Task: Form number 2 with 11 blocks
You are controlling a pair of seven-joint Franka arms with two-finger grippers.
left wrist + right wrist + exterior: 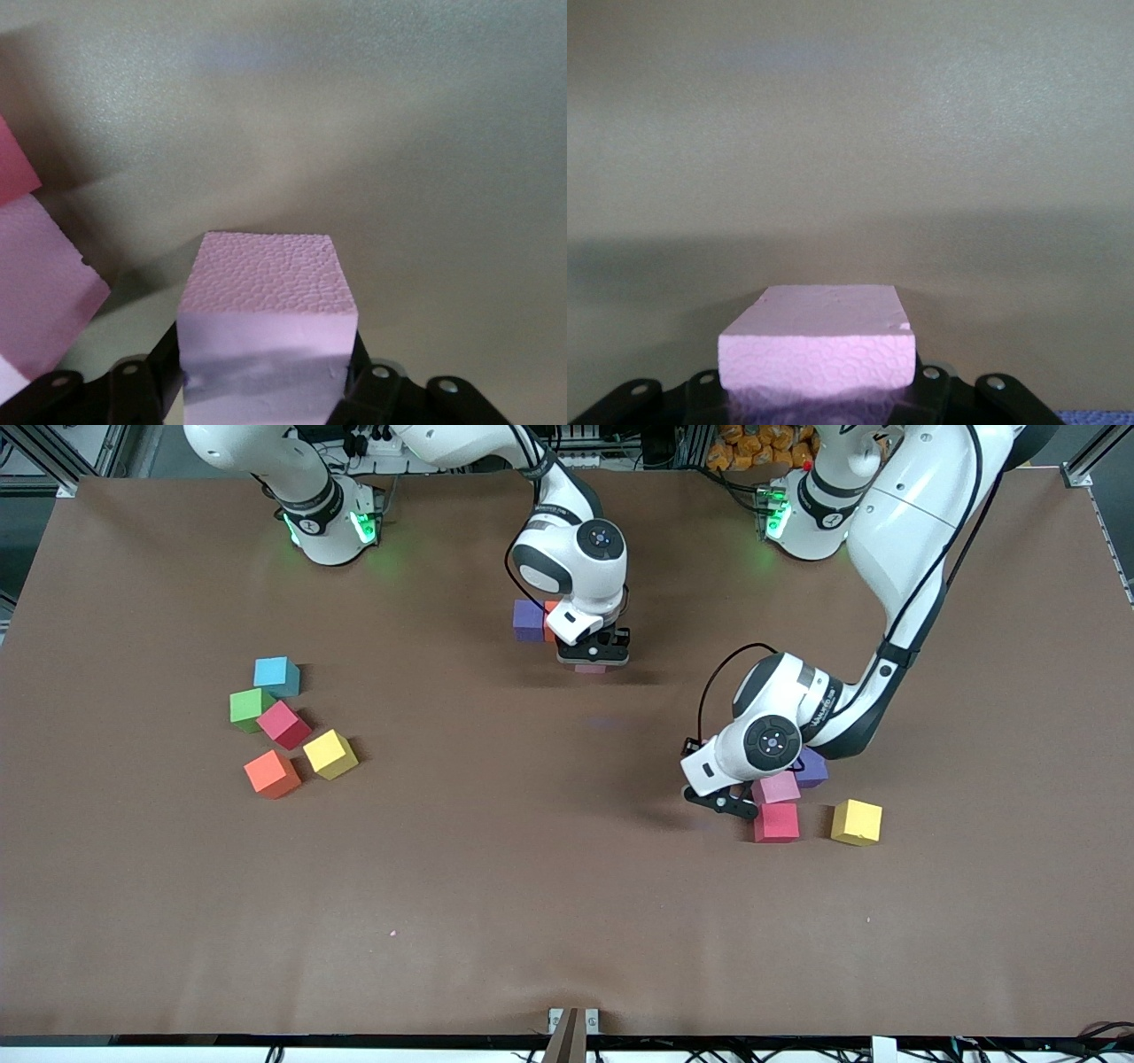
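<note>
My right gripper (594, 657) hangs low over the table's middle, shut on a pink block (815, 341). Only a sliver of that pink block (589, 668) shows under the hand. Beside it sit a purple block (529, 620) and an orange block (551, 613). My left gripper (728, 802) is down at the table toward the left arm's end. Its fingers (168, 363) stand open on both sides of another pink block (266, 292). Next to it lie a pink block (778, 786), a red block (776, 822), a purple block (812, 768) and a yellow block (857, 821).
Toward the right arm's end lies a loose group: a light blue cube (276, 676), a green cube (251, 708), a red cube (283, 724), an orange cube (272, 773) and a yellow cube (330, 754). Bare brown table (549, 850) lies between the groups.
</note>
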